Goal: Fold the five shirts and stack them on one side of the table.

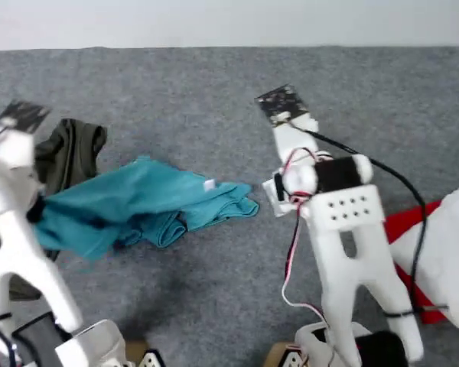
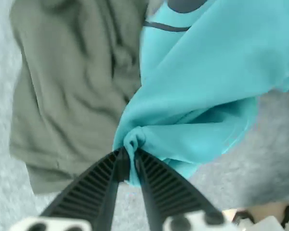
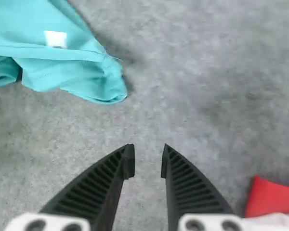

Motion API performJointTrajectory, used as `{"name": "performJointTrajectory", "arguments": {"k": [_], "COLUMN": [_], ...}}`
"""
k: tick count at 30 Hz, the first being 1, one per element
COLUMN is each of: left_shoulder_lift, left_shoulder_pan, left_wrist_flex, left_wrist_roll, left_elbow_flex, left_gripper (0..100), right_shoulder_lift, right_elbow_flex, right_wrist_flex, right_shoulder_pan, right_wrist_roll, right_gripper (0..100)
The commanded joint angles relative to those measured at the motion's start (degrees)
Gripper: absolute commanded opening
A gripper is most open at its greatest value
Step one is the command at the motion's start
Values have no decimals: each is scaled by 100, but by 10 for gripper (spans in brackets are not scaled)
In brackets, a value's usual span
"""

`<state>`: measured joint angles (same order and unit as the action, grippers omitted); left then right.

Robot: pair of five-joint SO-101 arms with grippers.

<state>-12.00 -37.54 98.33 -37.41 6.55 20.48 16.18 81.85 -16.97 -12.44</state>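
Observation:
A teal shirt [image 1: 145,202] lies stretched across the grey carpet, its left end lifted. My left gripper [image 2: 129,156] is shut on a bunched edge of the teal shirt [image 2: 207,86]; in the high view that gripper [image 1: 35,211] is at the far left. An olive shirt [image 1: 73,153] lies crumpled behind and under the teal one, and it spreads beside the pinched cloth [image 2: 72,96]. My right gripper [image 3: 147,161] hangs over bare carpet, open by a narrow gap with nothing in it, a short way from the teal shirt's free corner [image 3: 77,77].
A red shirt [image 1: 404,229] and a white shirt [image 1: 447,252] lie at the right edge, partly behind the right arm [image 1: 344,229]. The red cloth [image 3: 269,197] sits well to the right of the right gripper. Grey carpet [image 1: 214,99] covers the table back to the white wall.

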Motion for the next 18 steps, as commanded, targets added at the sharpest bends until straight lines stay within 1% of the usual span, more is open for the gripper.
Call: {"name": "performJointTrajectory", "arguments": {"k": [1,5,8,12,14,18], "left_shoulder_lift": [-237,-237,-237,-237,-237,-237], "left_shoulder_pan": [-519,-598,-580,-580,-580,-580], "left_wrist_flex": [-290,-510,-659,-923,-941,-967], "left_wrist_roll": [-158,-158,-158,-158,-158,-158], "left_elbow_flex": [286,593,760,945,954,954], "left_gripper": [2,2,2,2,2,2], "right_shoulder_lift": [-347,-796,-1138,-1727,-2035,-2475], "right_elbow_flex": [-325,-343,-589,-1108,-1327,-1749], "right_wrist_flex": [-215,-549,-497,-127,31,110], "right_shoulder_pan": [-462,-954,-1297,-1560,-1569,-1543], "right_wrist_roll": [0,-44,-53,-176,-624,-1732], "right_gripper": [110,116,132,270,310,311]}}
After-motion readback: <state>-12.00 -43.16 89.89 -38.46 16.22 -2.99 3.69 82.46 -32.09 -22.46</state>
